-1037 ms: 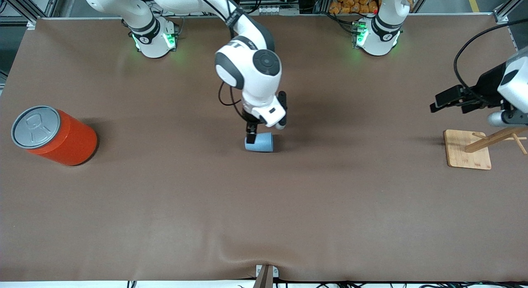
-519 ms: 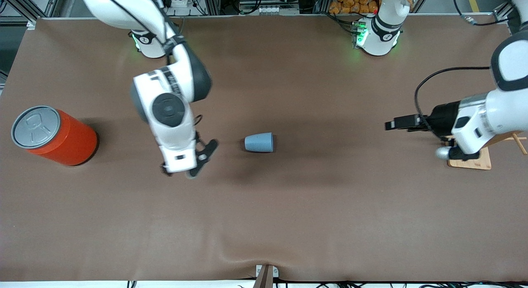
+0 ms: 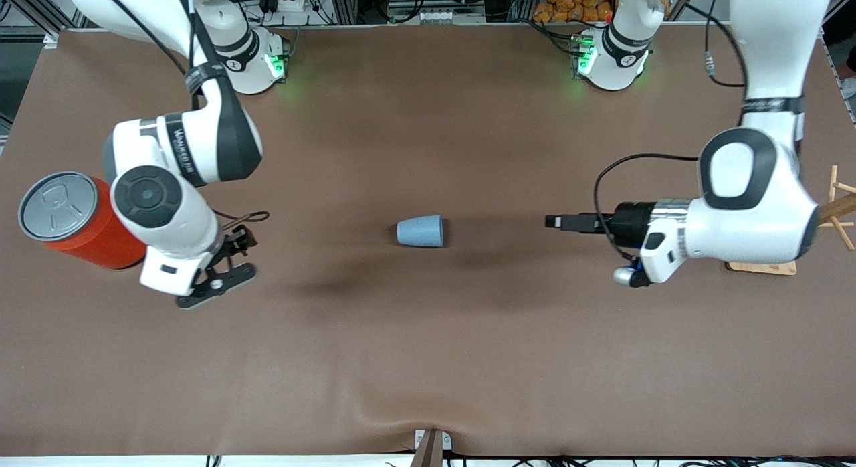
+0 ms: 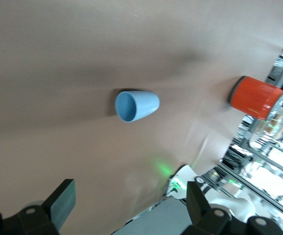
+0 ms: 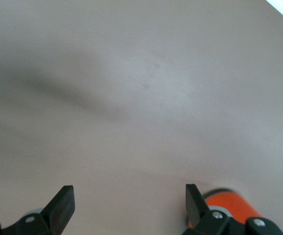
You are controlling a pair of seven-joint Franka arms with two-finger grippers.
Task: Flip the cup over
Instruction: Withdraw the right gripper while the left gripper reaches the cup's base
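The small light-blue cup [image 3: 420, 231] lies on its side in the middle of the brown table, its mouth turned toward the left arm's end. The left wrist view looks into the darker blue mouth of the cup [image 4: 136, 105]. My left gripper [image 3: 554, 221] slants down and points at the cup from a good gap away; its jaws stand open and empty [image 4: 130, 193]. My right gripper [image 3: 231, 261] is open and empty beside the orange can, well away from the cup, and its own view [image 5: 128, 196] shows only bare table between its fingers.
A big orange can [image 3: 110, 239] with a grey lid stands at the right arm's end, close to the right arm's wrist; it also shows in both wrist views [image 4: 256, 97] [image 5: 229, 201]. A wooden rack [image 3: 836, 209] on a wooden base [image 3: 762, 267] stands at the left arm's end.
The right arm has swung away from the cup to beside the orange can. The left arm has come in from over the wooden rack toward the cup. The cup has not moved.
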